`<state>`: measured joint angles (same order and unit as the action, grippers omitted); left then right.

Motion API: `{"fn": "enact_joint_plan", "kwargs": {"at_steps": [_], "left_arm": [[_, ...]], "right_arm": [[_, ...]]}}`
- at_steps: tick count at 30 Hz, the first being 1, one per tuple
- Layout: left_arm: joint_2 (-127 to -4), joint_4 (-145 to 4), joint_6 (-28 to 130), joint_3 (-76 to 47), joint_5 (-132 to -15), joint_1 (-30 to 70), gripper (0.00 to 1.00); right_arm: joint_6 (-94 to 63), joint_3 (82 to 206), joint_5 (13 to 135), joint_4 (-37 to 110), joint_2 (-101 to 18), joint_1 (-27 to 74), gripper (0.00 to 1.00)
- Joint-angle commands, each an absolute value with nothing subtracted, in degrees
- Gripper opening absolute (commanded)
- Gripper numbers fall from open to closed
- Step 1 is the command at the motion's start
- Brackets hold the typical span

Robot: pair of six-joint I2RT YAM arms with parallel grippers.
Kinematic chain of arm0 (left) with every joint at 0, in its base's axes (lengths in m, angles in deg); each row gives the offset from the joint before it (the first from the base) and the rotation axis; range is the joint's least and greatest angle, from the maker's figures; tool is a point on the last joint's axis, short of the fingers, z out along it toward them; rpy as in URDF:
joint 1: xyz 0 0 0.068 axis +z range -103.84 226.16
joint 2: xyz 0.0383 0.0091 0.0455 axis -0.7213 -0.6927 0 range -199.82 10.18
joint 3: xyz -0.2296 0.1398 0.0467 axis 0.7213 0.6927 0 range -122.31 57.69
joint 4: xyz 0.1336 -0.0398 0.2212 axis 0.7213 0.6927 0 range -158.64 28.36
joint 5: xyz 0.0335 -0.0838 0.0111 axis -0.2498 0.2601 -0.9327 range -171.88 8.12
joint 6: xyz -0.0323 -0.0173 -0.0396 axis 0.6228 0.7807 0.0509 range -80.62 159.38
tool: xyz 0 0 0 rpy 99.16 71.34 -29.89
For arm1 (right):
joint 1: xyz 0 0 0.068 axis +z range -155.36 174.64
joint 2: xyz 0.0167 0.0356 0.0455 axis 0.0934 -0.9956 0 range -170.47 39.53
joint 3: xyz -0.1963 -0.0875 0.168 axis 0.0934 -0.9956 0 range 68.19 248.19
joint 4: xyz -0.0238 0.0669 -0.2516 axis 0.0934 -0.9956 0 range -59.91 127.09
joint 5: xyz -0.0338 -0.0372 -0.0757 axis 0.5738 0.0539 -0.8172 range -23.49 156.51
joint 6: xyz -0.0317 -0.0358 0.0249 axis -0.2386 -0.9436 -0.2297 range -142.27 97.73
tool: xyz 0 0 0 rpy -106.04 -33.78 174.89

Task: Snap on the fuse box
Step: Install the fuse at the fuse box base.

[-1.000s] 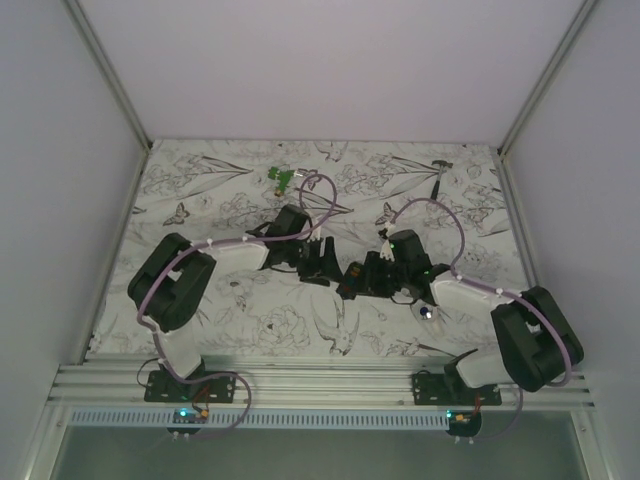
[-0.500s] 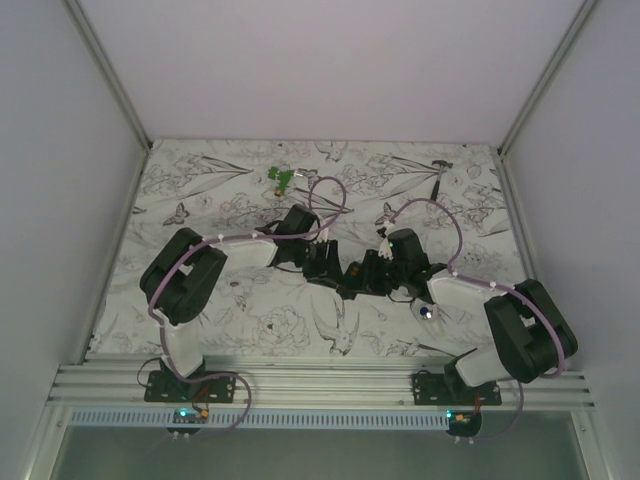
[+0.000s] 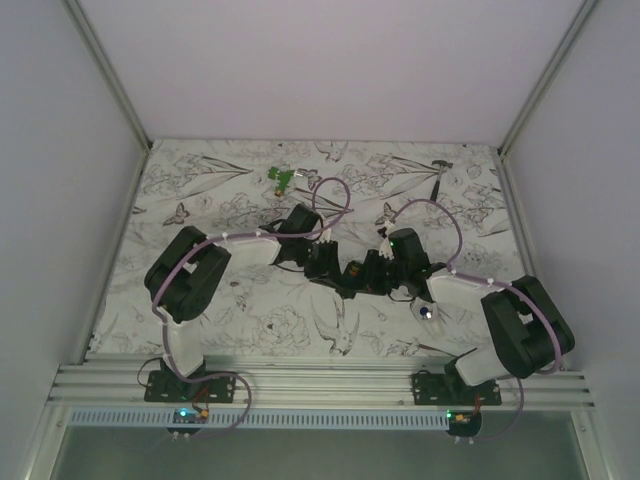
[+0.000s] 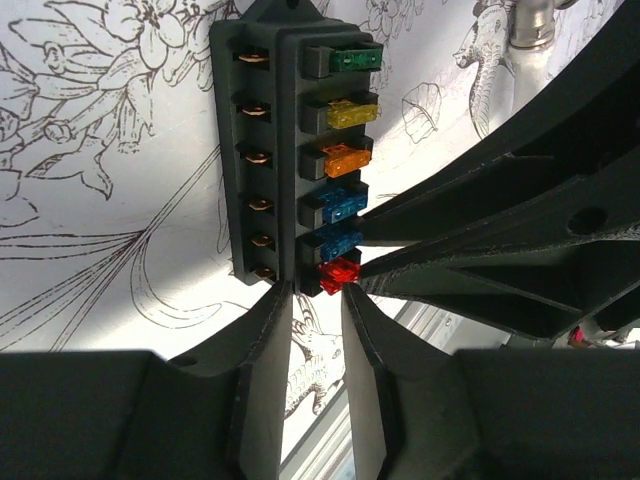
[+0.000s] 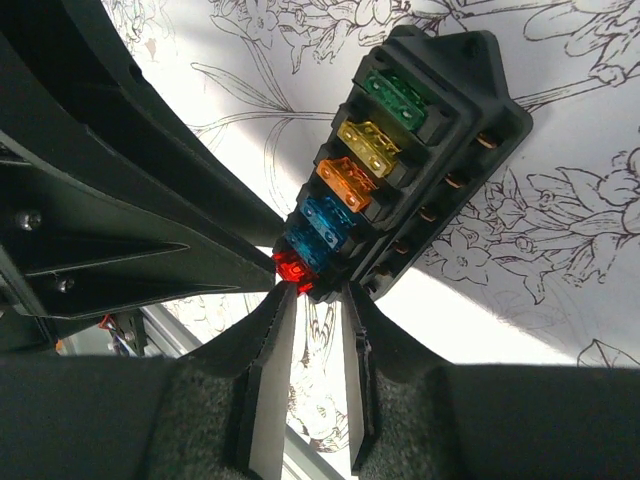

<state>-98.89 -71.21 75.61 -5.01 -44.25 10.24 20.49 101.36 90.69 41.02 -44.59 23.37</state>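
The fuse box (image 4: 285, 150) is a black block with a row of green, yellow, orange, blue and red fuses in its top. It hangs above the flower-printed table between both arms (image 3: 352, 275). My left gripper (image 4: 312, 295) has its tips pressed on either side of the box's red-fuse end. The right gripper's fingers (image 4: 480, 230) come in from the right at that same end. In the right wrist view the fuse box (image 5: 440, 120) slants away, and my right gripper (image 5: 318, 295) is shut on its near end. The left gripper's fingers (image 5: 150, 230) reach in from the left.
A white-silver thing with a blue dot (image 3: 427, 312) lies under the right forearm. A small green piece (image 3: 281, 178) and a thin dark tool (image 3: 437, 175) lie at the back. Aluminium rails (image 3: 320, 385) run along the near edge, and walls close both sides.
My left arm has stayed at the fuse box and its jaws have narrowed onto the box's end. The right gripper's jaws have also narrowed a little.
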Motion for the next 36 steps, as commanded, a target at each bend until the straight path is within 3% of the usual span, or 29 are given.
{"fn": "enact_joint_plan", "kwargs": {"at_steps": [1, 17, 36], "left_arm": [[-100.7, -68.9, 74.5, -6.3, -42.9, 9.4, 0.27], [-103.7, -63.6, 74.7, -9.0, -45.2, 8.7, 0.17], [-108.6, -57.5, 76.9, -11.3, -48.2, 8.2, 0.08]], "right_arm": [[20.7, 102.1, 90.5, 41.7, -46.0, 23.0, 0.28], [18.9, 105.0, 91.0, 36.6, -52.8, 23.3, 0.15], [17.0, 111.6, 83.4, 28.3, -61.5, 29.0, 0.09]]}}
